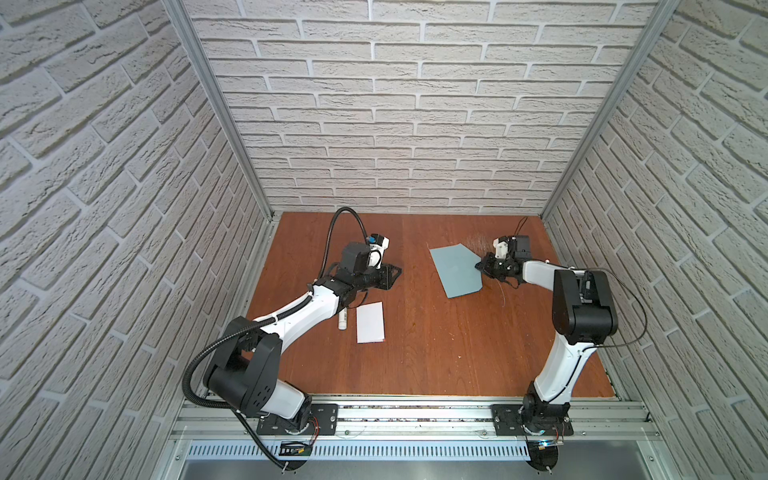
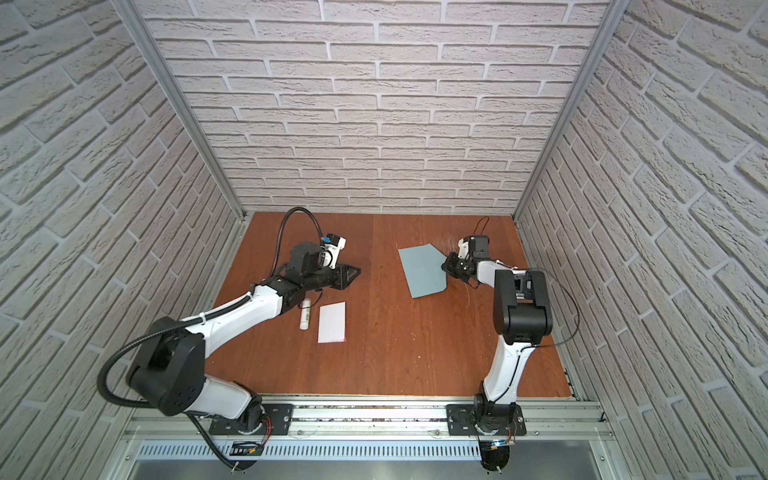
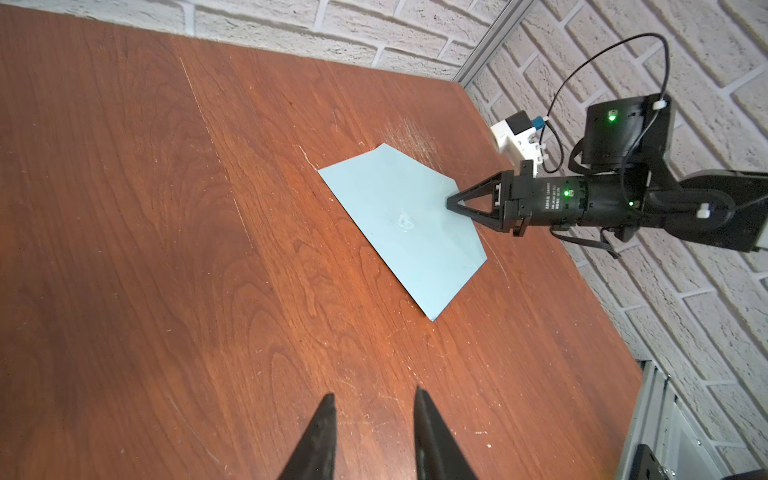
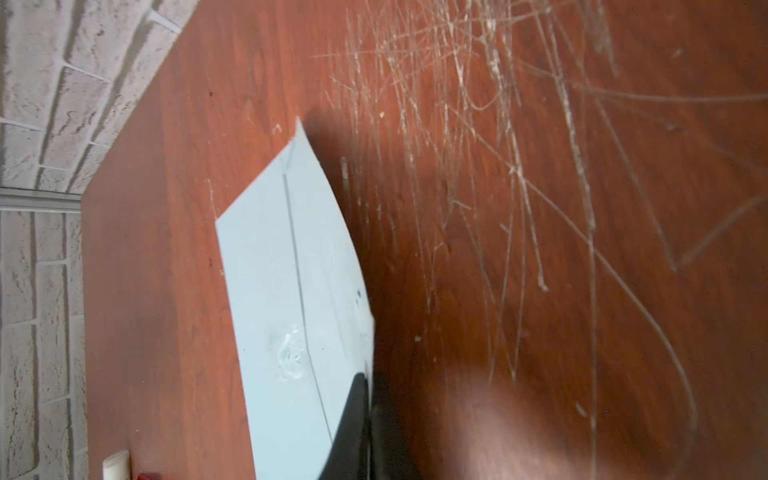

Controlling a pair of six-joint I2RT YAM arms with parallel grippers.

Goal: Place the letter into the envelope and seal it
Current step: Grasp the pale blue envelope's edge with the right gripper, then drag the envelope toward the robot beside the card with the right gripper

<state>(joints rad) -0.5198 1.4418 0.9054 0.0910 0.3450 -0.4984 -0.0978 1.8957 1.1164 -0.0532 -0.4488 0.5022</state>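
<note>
The light blue envelope [image 1: 455, 268] [image 2: 422, 268] lies on the right half of the wooden table, its pointed flap towards the right arm. My right gripper [image 1: 480, 264] [image 2: 445, 266] [image 3: 451, 204] [image 4: 368, 378] is shut on the flap's tip, low over the table. In the right wrist view the envelope [image 4: 282, 299] bows slightly up at that edge and casts a shadow. The letter [image 1: 370, 322] [image 2: 332, 322] lies flat with a pale face up on the left half, untouched. My left gripper [image 1: 397, 272] [image 2: 357, 271] [image 3: 374, 401] hovers open and empty beyond the letter, facing the envelope [image 3: 399, 216].
A small white cylindrical stick [image 1: 343, 320] [image 2: 305, 316] lies just left of the letter, partly under the left forearm. Brick-pattern walls close in the table [image 1: 436, 353] on three sides. A patch of pale scratches [image 4: 498, 124] marks the wood by the envelope's far corner.
</note>
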